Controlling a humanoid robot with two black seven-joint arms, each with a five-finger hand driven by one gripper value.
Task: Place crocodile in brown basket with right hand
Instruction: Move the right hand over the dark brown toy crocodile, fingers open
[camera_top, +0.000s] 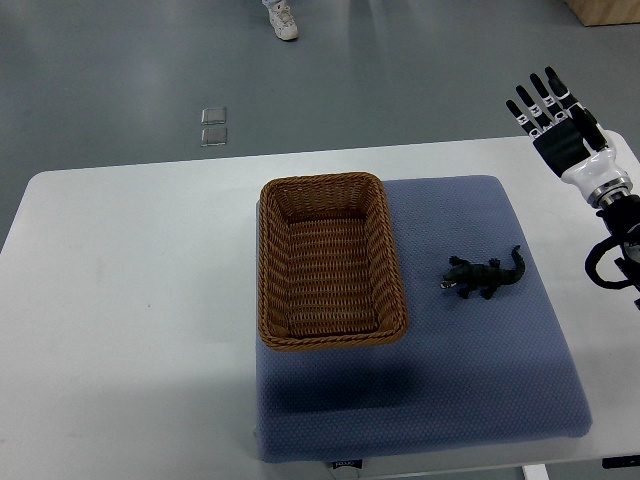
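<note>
A small dark green toy crocodile (484, 275) lies on the blue mat (450, 400), head toward the basket, tail pointing up-right. To its left stands the brown wicker basket (272, 262), rectangular and empty. My right hand (552, 112) hovers at the far right, above and beyond the crocodile, fingers straight and spread, holding nothing. Its arm comes in from the right edge. The left arm does not show.
The blue mat rests on a white table (130, 300) that extends to the left. Beyond the table is grey floor with two small floor plates (213, 125). A person's white shoe (284, 18) shows at the top edge.
</note>
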